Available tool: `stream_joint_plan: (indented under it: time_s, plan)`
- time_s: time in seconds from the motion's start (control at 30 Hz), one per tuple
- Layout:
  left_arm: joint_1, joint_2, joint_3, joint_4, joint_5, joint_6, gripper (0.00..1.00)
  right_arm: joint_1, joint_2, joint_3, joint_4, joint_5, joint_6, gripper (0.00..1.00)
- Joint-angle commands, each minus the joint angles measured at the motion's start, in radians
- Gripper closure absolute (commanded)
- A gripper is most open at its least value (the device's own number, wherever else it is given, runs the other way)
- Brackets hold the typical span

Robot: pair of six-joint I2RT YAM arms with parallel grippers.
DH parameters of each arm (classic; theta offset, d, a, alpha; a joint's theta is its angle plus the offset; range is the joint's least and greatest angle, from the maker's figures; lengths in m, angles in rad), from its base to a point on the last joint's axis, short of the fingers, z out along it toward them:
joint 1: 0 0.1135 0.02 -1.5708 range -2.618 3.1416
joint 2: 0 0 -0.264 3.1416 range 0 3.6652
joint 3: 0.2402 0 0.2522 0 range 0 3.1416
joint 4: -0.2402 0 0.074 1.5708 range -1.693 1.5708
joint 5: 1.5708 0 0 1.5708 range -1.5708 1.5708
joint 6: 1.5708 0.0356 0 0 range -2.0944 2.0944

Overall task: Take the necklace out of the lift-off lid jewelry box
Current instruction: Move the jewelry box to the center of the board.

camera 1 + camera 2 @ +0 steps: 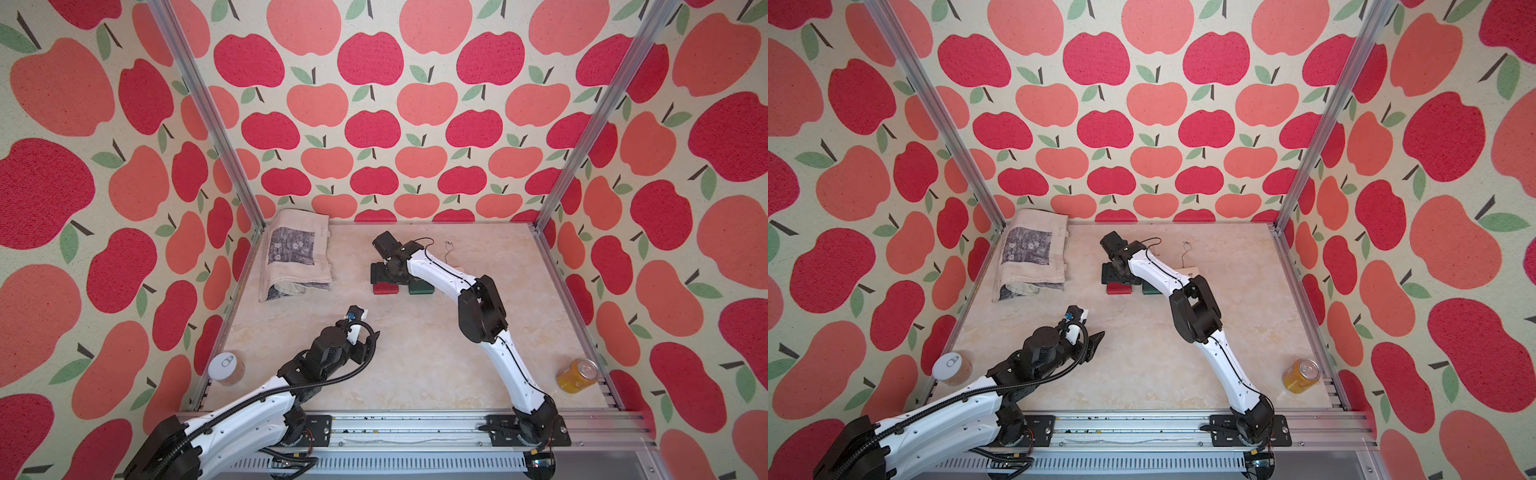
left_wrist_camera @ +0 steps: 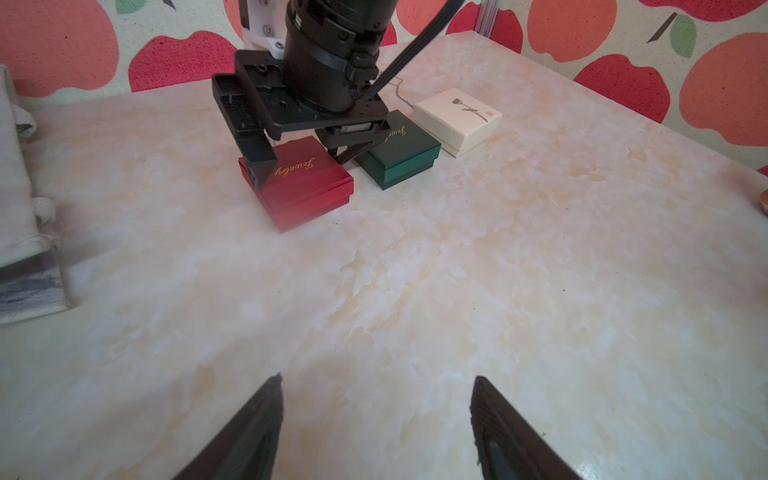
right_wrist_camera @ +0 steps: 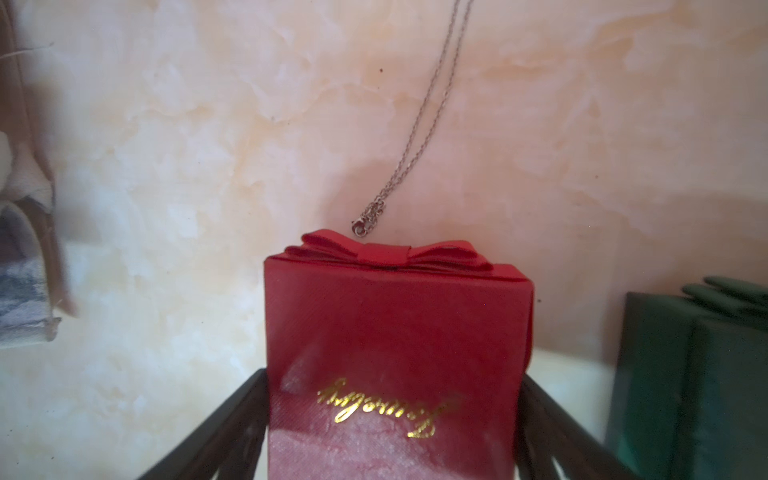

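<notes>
Three boxes sit together mid-table in a top view: the red box (image 1: 1119,288), green box (image 1: 1151,288) and white box (image 1: 1187,272). The necklace (image 1: 1185,251) lies on the table (image 1: 1142,365) behind them, outside every box.

In the left wrist view, the left gripper (image 2: 376,415) hangs partly open and empty over bare table.

In the right wrist view, the right gripper (image 3: 392,378) straddles the red box with a finger close along each side. Whether they press it, I cannot tell. The chain's clasp lies just beyond the bow (image 3: 388,251).
</notes>
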Motion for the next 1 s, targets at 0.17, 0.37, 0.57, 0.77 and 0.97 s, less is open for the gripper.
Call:
stream_joint_plan:
  time_s: [0.17, 0.37, 0.57, 0.77, 0.97]
  plan:
    - [0.008, 0.014, 0.038, -0.024, 0.005, -0.007, 0.23, -0.009, -0.016, 0.065, -0.058, 0.014, -0.062, 0.01]
    - [0.01, 0.012, 0.086, -0.044, 0.008, -0.004, 0.19, -0.01, -0.079, 0.064, -0.072, 0.027, -0.09, 0.01]
    - [0.015, 0.021, 0.122, -0.068, 0.007, 0.014, 0.17, -0.005, -0.212, -0.019, -0.043, 0.051, -0.161, 0.01]
    - [0.019, 0.039, 0.154, -0.033, -0.018, 0.041, 0.14, -0.01, -0.521, -0.39, 0.135, 0.056, -0.382, 0.01]
    - [0.052, 0.12, 0.229, 0.016, 0.04, 0.141, 0.07, -0.066, -0.867, -0.746, 0.21, 0.096, -0.459, 0.01]
